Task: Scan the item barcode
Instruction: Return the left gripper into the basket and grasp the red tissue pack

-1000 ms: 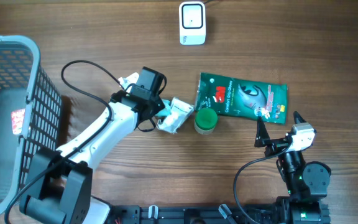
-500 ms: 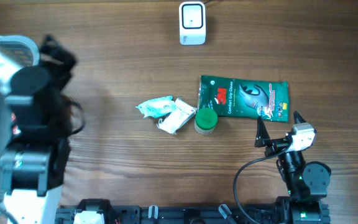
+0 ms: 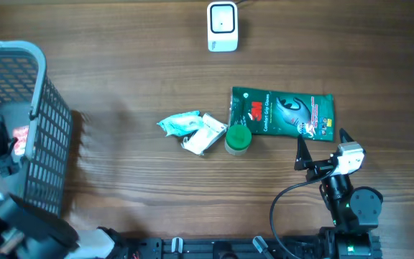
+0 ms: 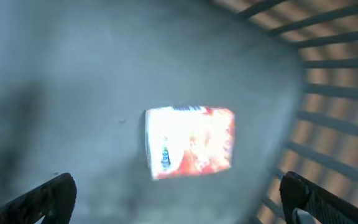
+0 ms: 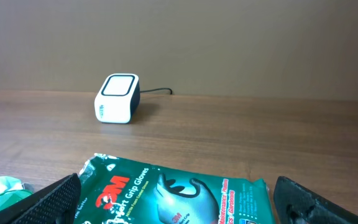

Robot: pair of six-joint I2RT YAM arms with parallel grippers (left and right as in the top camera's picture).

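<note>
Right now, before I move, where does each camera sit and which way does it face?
Overhead: above the table, looking straight down; the right arm shows at the bottom.
Left wrist: over the basket, looking down at a red-and-white packet; its open fingers show.
Right wrist: low over the table, facing the scanner; its open fingers show.
Shared: overhead and right wrist both show scanner and 3M glove pack.

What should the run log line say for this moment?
left gripper open over basket | red-white packet lying on basket floor | right gripper open, empty, near glove pack | scanner at far edge
</note>
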